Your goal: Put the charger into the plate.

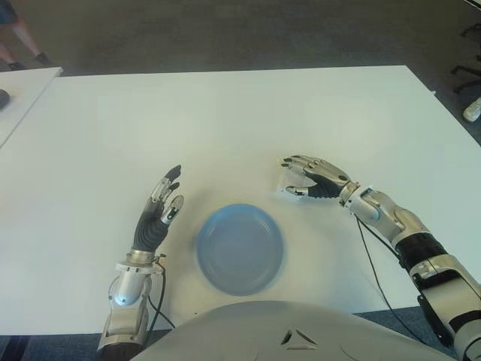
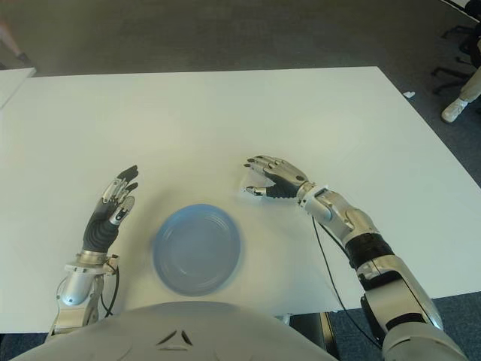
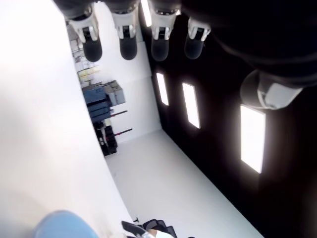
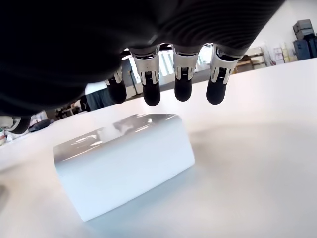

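Reaching stage of the placement task. We took the round, shallow blue plastic plate (image 1: 240,248) as our landmark; it lay flat on the white bench (image 1: 225,120), close to the robot's body and between the two arms, presumably so that either could reach it. The small white rectangular charger block (image 4: 124,161) lay on its long side on the bench, just beyond the plate's far right rim and apart from it, so it had not yet been placed. The right robot hand (image 1: 307,178) hung over the charger with its fingers (image 4: 151,82) extended and slightly curved above the block's top face; the right wrist view showed a gap between fingertips and block, so we judged the hand unclosed and holding nothing, posed to close over the block from above. The left robot hand (image 1: 160,210) stood to the left of the plate, fingers straight, spread and holding nothing, apparently kept aside to leave the plate unobstructed.
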Motion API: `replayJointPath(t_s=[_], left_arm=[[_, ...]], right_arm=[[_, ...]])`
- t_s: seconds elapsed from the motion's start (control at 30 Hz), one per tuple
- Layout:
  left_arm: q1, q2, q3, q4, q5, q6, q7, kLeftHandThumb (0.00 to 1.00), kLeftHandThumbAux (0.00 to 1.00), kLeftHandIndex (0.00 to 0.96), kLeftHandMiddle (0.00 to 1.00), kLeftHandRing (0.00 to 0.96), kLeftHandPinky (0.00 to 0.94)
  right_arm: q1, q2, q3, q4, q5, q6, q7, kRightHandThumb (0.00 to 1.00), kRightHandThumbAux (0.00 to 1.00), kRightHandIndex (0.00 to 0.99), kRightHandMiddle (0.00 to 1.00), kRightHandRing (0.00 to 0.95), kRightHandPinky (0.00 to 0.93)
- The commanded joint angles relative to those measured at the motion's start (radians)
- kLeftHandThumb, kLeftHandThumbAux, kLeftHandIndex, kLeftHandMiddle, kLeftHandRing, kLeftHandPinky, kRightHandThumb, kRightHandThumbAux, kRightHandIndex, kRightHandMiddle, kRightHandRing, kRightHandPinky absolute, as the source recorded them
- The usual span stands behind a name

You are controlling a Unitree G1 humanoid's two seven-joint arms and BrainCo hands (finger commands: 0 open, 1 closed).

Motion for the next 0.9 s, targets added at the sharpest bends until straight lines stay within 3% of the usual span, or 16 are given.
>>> replayJointPath(t_s=[0.03, 0.27, 0.9], left_arm=[[-0.01, 0.004, 0.001, 0.038, 0.003, -0.035, 0.0, 0.275, 0.27, 0.019, 0.0, 0.0, 0.003], [-0.016, 0.007, -0.001, 0.061, -0.009, -0.074, -0.006, 0.293, 0.269, 0.008, 0.0, 0.0, 0.0], [-0.004, 0.003, -0.005, 0.048, -0.002, -0.089, 0.0, 0.307, 0.252, 0.004, 0.0, 0.0, 0.0]], right_arm=[[-0.011, 0.003, 0.014, 0.019, -0.016, -0.008, -0.008, 0.218, 0.138, 0.0, 0.0, 0.0, 0.0], [-0.017, 0.01, 0.03, 0.04, -0.029, -0.014, -0.035, 0.205, 0.138, 0.0, 0.0, 0.0, 0.0], [-0.023, 0.015, 0.06, 0.088, -0.056, -0.04, -0.104, 0.235, 0.127, 0.0, 0.0, 0.0, 0.0]])
